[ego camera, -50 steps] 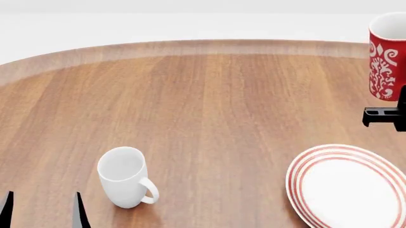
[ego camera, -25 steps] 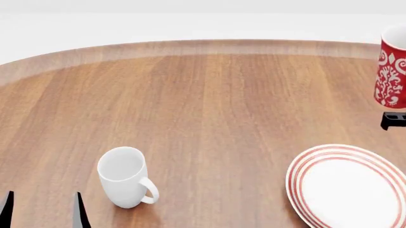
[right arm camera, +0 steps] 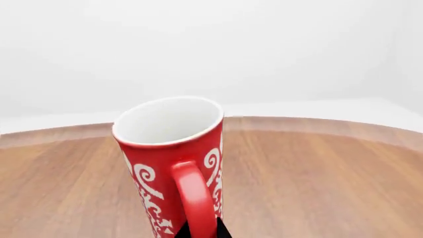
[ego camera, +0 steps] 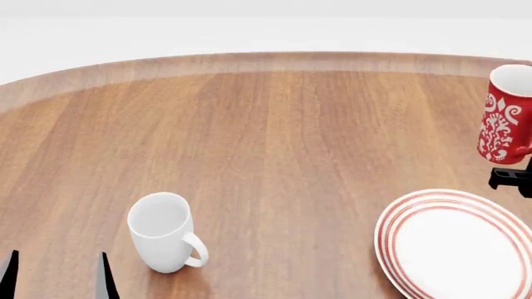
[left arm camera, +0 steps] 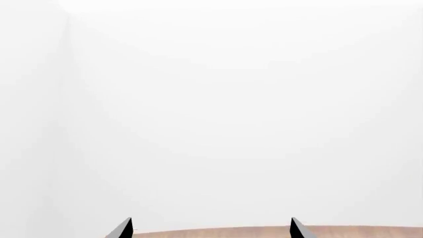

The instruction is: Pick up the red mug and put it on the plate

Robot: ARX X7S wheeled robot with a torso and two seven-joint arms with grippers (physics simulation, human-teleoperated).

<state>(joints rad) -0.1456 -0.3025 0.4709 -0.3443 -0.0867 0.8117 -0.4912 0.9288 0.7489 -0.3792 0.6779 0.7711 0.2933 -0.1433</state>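
The red mug point(ego camera: 504, 115), with its white swirl pattern, hangs tilted above the table at the head view's right edge, just beyond the plate point(ego camera: 453, 243). My right gripper point(right arm camera: 200, 232) is shut on the mug's red handle point(right arm camera: 195, 198), its dark fingers pinching it from both sides. In the head view only a black piece of that gripper point(ego camera: 511, 179) shows, below the mug. The plate is white with red rings and lies at the near right. My left gripper point(ego camera: 56, 277) stands open and holds nothing at the near left, its tips also in the left wrist view point(left arm camera: 210, 230).
A plain white mug point(ego camera: 164, 232) stands upright at the near left, just right of my left gripper, handle pointing right. The round wooden table point(ego camera: 291, 137) has a raised rim along its far edge. Pale floor lies beyond it.
The red mug has come down in the right gripper, a little to the left, and now leans. The left gripper and the white mug have not moved.
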